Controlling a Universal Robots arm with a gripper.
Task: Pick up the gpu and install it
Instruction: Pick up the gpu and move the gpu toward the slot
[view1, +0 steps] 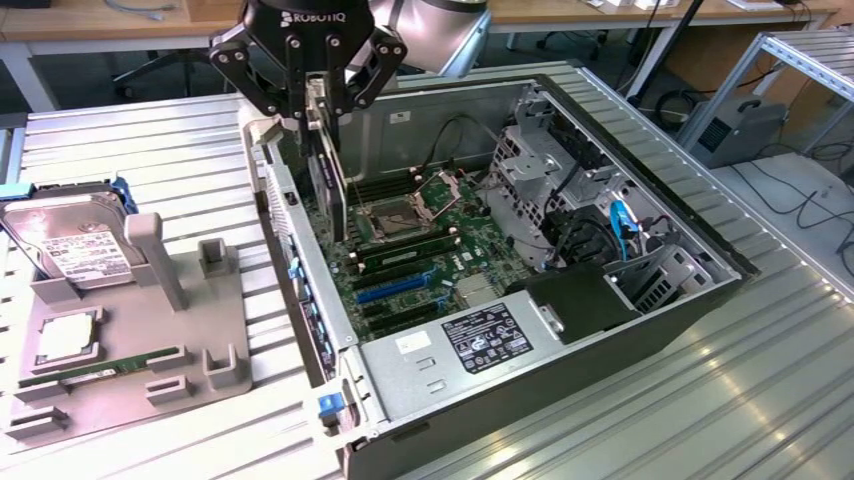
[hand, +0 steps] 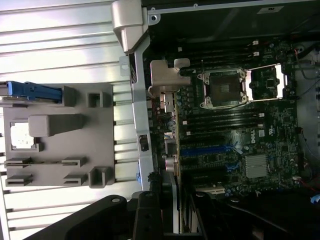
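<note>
The gpu (view1: 330, 185), a thin black card, hangs on edge over the open computer case (view1: 561, 370), near the case wall on the exterior view's left. My gripper (view1: 319, 125) is shut on its upper edge from above. The card's lower end is still well above the motherboard (view1: 414, 255). In the wrist view the gpu (hand: 173, 165) runs edge-on from my gripper (hand: 172, 217) along the case's rear wall. Its silvery bracket (hand: 165, 82) sits at the far end. The blue slot (hand: 205, 149) lies beside the card.
A grey fixture tray (view1: 200, 375) on the exterior view's left carries a silver hard drive (view1: 74, 250), a green memory stick (view1: 100, 368) and a square chip (view1: 67, 340). Drive cages and cables (view1: 587, 220) fill the case's other side. The table is ribbed metal.
</note>
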